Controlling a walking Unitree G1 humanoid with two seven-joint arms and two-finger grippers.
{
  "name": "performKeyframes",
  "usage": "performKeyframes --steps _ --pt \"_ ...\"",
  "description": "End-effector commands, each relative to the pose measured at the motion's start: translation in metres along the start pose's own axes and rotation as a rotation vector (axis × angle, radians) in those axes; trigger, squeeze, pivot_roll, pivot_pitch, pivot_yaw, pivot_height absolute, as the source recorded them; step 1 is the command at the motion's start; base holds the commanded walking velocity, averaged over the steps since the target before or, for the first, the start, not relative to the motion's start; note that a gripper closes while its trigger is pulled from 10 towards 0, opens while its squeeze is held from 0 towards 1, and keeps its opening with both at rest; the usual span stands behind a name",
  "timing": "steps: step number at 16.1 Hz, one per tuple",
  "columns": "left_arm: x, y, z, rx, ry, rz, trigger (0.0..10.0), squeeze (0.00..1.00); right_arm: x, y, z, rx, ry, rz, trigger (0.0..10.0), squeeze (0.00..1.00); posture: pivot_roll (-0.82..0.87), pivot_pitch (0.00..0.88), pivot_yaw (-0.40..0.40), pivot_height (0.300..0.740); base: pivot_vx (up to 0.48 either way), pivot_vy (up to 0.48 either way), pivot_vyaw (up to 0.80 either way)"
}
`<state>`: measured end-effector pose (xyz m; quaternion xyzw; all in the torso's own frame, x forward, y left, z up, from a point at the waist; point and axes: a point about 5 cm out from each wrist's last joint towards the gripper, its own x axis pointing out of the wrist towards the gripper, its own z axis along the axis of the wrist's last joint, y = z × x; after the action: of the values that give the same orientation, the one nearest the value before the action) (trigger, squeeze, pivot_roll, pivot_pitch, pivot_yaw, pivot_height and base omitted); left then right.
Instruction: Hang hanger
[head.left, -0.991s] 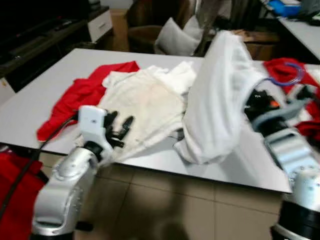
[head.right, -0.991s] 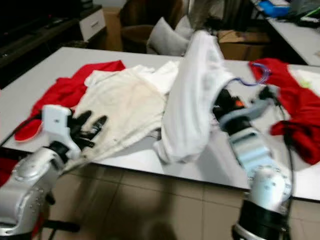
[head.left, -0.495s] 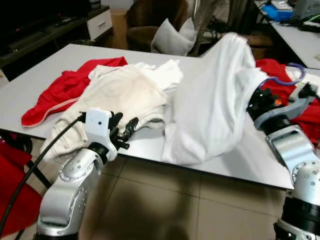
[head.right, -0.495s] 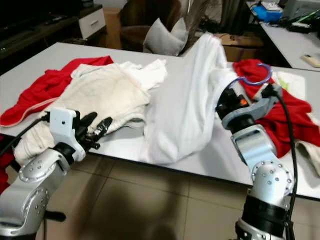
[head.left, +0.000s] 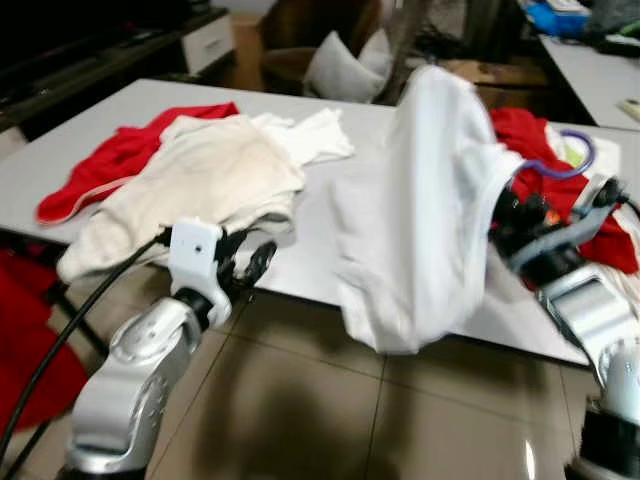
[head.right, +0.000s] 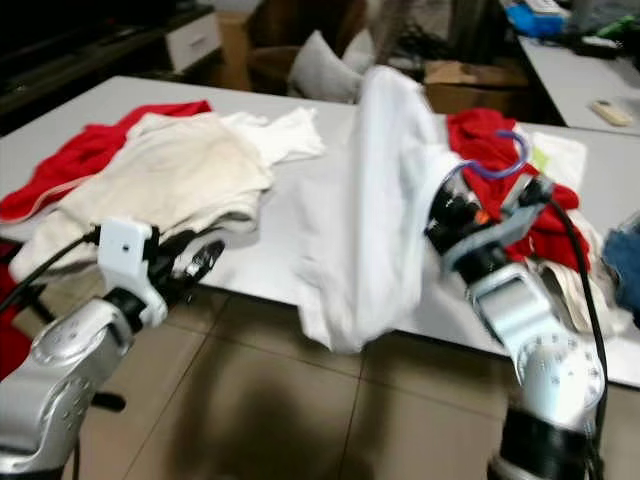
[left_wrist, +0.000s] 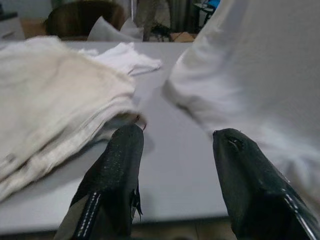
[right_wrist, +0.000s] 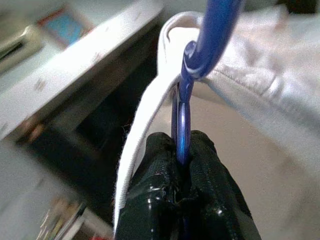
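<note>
Stood before a large white table (head.left: 90, 140) on a tiled floor (head.left: 300, 410). Lay strewn w/ laundry: cream garment (head.left: 190, 175) heaped at the robot's left, red garment (head.left: 110, 165) tucked under its far side, small white cloth (head.left: 305, 135) just behind the cream heap, more red clothing (head.right: 490, 140) piled at the right. Hung in mid-scene, draped from the right arm down past the near table edge: white shirt (head.left: 420, 210), bottom hem clear of the tabletop and over the floor. Was threaded on a blue hanger (right_wrist: 192, 75), hook (head.left: 560, 160) curling up above the right wrist. Clamped tight on the hanger's thin blue neck: right gripper (right_wrist: 182, 145), both black fingers (right_wrist: 210, 165) pressed together around it, shirt collar (right_wrist: 145, 115) looping right beside the grip. Hovered low at the near table edge, just beside the cream heap: left gripper (left_wrist: 175, 145), fingers (left_wrist: 120, 165) spread wide, nothing between them, bare tabletop showing thru the gap. Trailed from the left wrist down to the floor: black cable (head.left: 70, 330). Sat beyond the far table edge: brown chair (head.left: 300, 40) w/ grey cushion (head.left: 345, 70); second desk (head.right: 570, 70) at far right, blurred.
</note>
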<state>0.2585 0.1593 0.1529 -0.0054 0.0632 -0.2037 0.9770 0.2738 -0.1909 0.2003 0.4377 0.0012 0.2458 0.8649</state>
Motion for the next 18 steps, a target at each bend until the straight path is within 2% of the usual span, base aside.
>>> performKeyframes --steps 1,4,6,10,13,18 --pt "-0.004 0.005 0.000 0.006 0.014 -0.005 10.0 0.00 0.002 0.014 -0.005 -0.015 0.053 0.098 10.0 0.00 0.07 0.000 0.036 0.740 0.000 0.000 0.77" --pt "-0.013 0.004 -0.007 0.007 0.060 -0.081 10.0 0.00 -0.007 0.028 -0.028 -0.070 0.258 0.242 10.0 0.00 0.07 0.000 0.036 0.740 0.000 0.000 0.77" --pt "-0.013 -0.001 -0.008 -0.018 0.060 -0.105 10.0 0.00 0.003 0.036 -0.044 -0.077 0.339 0.302 10.0 0.00 0.07 0.000 0.036 0.740 0.000 0.000 0.77" --pt "-0.020 -0.011 -0.009 -0.034 0.074 -0.182 10.0 0.00 0.009 0.043 -0.058 -0.044 0.400 0.382 10.0 0.00 0.09 0.000 0.021 0.740 0.000 0.000 0.77" --pt "-0.024 -0.011 -0.011 -0.034 0.086 -0.185 10.0 0.00 0.012 0.039 -0.068 -0.035 0.426 0.370 10.0 0.00 0.11 0.000 0.008 0.740 0.000 0.000 0.77" --pt "-0.027 -0.017 -0.013 -0.034 0.103 -0.221 10.0 0.00 0.011 0.037 -0.070 -0.027 0.422 0.366 10.0 0.00 0.11 0.000 0.008 0.740 0.000 0.000 0.77"
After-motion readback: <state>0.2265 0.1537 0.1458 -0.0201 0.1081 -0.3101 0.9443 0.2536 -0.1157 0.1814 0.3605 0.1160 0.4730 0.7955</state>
